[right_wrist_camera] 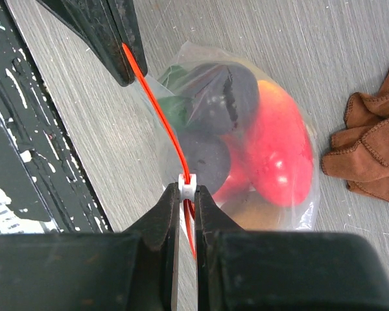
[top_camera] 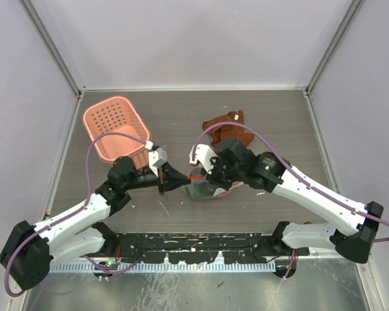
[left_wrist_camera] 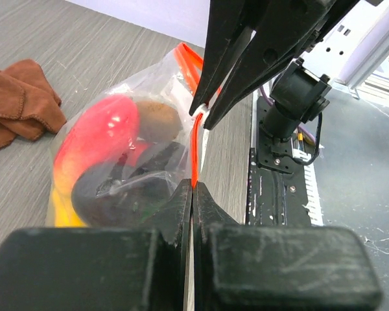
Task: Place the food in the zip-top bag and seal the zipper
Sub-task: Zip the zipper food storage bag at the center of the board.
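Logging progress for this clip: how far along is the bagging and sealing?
Done: the food sits inside the zip-top bag. In hand: the left gripper pinches the zipper, the right gripper pinches its white tab, the strip stretched between them. Left: running the tab along; how much is sealed I cannot tell.

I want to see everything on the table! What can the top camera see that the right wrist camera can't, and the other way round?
Only the top view shows the pink perforated plastic basket. Only the right wrist view shows the small white tab, pinched by the right gripper on the thin red zipper strip. Both show the clear crinkly zip-top bag and the brown cloth.
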You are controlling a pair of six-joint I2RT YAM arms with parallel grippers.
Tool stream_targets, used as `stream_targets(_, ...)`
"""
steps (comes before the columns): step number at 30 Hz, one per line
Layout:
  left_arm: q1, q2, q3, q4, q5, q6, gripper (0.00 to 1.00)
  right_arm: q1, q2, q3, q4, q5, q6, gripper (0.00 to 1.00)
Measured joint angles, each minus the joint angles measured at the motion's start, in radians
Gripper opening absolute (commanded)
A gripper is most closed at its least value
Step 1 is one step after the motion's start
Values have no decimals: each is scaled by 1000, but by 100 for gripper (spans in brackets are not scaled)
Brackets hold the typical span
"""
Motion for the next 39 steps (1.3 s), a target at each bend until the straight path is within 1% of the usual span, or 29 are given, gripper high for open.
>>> stream_targets(1,0,-2,0,-1,0,6,8,-1,0,1,0,-1,0,1)
stream_targets(3,1,-1,0,-5,0,13,29,-2,9,8,-9,-6,-4,1)
stream_targets(4,3,0,0,-10,0,15,36,-2,14,14,-16,-7,-6,1)
stream_targets(6,5,10,2,-16,1,20,47,-6,31,31,-27,-14,-15,1)
stream_targets(8,5,32,11,-21,5,23,53,-7,50,50,-30,-24,-24,1)
stream_targets(11,5,71,32,-24,16,21,55,-8,70,72,-32,-38,-39,1)
stream_targets(14,5,118,59,-21,39,18,52,-8,83,83,-34,-50,-48,1)
stream_targets(16,5,148,77,-15,56,14,48,-8,87,84,-37,-57,-50,1)
stream_targets(18,5,180,98,-5,71,10,36,-8,90,85,-39,-64,-53,1)
stream_targets(22,5,230,125,22,93,0,4,-8,91,85,-40,-72,-57,1)
stream_targets(23,5,238,129,27,98,-8,0,-8,91,85,-40,-72,-58,1)
stream_targets(26,5,247,130,45,115,-19,0,-8,91,85,-41,-68,-57,1)
stream_targets(29,5,243,130,51,98,-26,0,-11,91,85,-38,-56,-54,1)
stream_targets(35,13,163,100,14,-24,-45,0,-30,86,82,-8,-31,-32,1)
stream_targets(39,36,106,95,-24,-114,-58,0,-66,73,77,2,-19,-13,1)
